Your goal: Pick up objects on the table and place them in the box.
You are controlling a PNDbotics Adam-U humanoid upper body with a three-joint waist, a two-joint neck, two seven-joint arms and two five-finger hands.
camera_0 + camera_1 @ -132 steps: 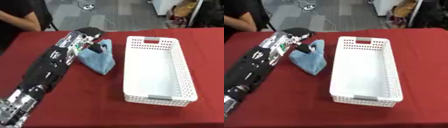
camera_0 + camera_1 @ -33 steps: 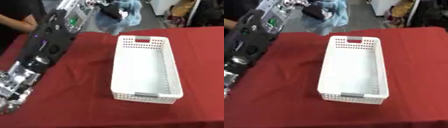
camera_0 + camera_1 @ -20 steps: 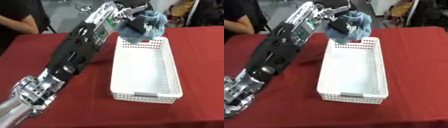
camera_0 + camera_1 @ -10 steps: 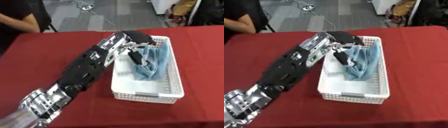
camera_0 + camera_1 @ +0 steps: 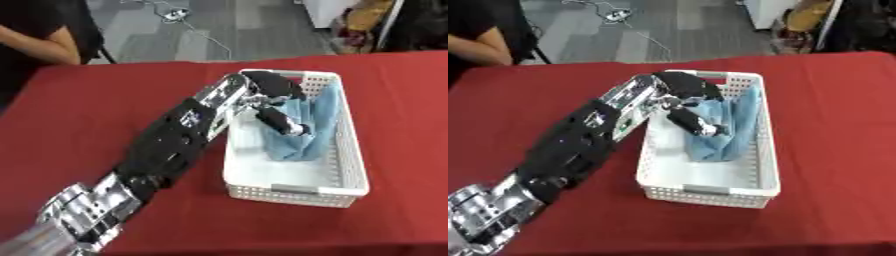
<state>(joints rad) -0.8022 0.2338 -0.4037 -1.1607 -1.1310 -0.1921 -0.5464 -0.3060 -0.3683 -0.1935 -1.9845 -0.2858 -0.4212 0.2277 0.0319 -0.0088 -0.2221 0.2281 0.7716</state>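
Where your left arm reaches across the red table point(image 5: 87, 115), your left hand point(image 5: 278, 107) sits inside the white perforated box point(image 5: 350, 165), fingers open over the light blue cloth point(image 5: 311, 127). The cloth lies released, draped against the box's right wall, lower end on the floor. No readable writing appears.

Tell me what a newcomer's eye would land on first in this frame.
Most striking is the robot's long black and silver left arm, which runs up from the lower left and ends in the left hand inside the white box. That hand is open over a blue cloth, which lies crumpled along the box's right wall. The red table frames it all; the right hand does not show.
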